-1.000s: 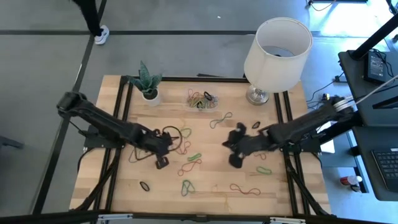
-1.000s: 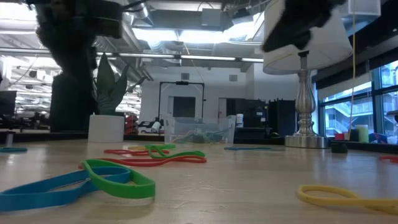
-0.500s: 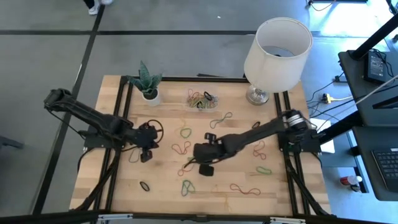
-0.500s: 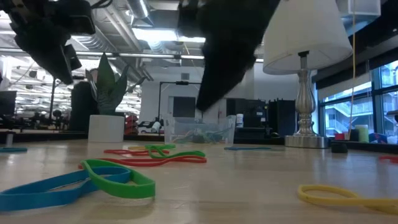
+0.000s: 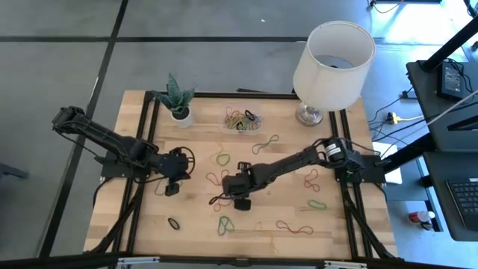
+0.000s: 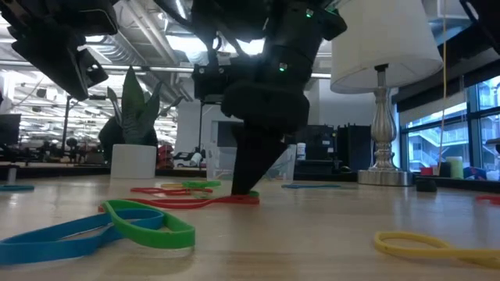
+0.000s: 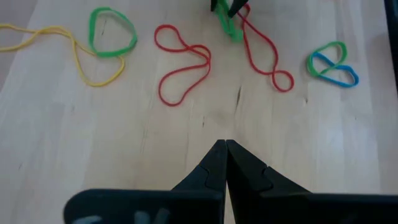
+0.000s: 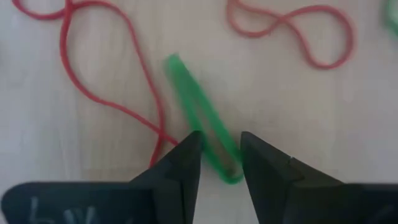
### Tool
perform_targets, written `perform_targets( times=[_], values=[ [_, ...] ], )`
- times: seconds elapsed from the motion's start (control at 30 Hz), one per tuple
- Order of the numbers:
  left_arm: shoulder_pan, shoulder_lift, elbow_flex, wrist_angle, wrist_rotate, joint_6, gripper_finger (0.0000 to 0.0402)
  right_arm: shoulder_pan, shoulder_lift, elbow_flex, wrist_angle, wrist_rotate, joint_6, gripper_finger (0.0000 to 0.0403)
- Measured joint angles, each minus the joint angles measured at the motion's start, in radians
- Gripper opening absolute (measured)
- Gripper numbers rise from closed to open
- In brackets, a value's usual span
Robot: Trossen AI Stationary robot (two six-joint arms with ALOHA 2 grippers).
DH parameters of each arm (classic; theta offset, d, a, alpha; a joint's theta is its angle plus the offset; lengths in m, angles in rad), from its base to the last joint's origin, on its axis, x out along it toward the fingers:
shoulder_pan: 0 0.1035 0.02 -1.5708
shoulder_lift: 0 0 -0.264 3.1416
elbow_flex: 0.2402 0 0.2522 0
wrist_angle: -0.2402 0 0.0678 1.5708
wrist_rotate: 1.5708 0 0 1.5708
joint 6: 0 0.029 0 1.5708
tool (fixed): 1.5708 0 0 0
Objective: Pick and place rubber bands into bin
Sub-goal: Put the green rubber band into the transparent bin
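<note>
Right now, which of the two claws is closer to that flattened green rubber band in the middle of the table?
The right gripper: its open fingers straddle the green rubber band. The left gripper is shut, off toward the table's left side.

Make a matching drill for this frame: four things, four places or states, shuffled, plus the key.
Things:
1. left gripper
2. right gripper
3. bin
4. lamp

Places or states:
A. on the table's far edge between the plant pot and the lamp, rubber bands inside
B. open, fingers either side of a green rubber band mid-table
C. at the table's far right corner
D. shut, above bare wood on the table's left side

Pairs: 1-D, 2-B, 3-A, 4-C
</note>
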Motion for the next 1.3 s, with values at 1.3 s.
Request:
perform_targets(
  times=[1.3],
  values=[
    [0.278, 0.0, 0.0, -0.013, -0.036, 0.04, 0.0002, -0.544, -0.17, 0.147, -0.019, 0.087, -0.158, 0.0]
  ],
)
